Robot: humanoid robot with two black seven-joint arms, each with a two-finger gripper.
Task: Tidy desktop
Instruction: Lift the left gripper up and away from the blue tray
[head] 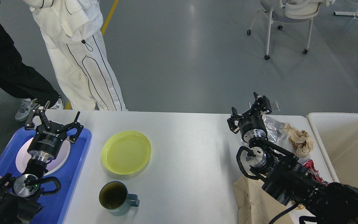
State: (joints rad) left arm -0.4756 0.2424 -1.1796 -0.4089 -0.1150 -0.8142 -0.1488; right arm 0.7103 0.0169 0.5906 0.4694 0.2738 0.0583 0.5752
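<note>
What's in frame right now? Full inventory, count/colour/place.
white-grey rectangular desktop: 1, spans the foreground
blue plastic tray: 1, desktop's left end
white round plate: 1, in the tray
translucent yellow plastic plate: 1, left of centre
grey-green metal mug: 1, near edge, in front of the yellow plate
crumpled silver foil wrapper: 1, right side
crumpled brown paper: 1, right of the foil
red wrapper scrap: 1, partly hidden by the right arm
beige paper bag: 1, near edge, right
cream-white rectangular tub: 1, off the right end
white wheeled chair: 1, far right floor
standing people: 2, far left
left pincer: open, above the tray
right pincer: open, beside the foil
</note>
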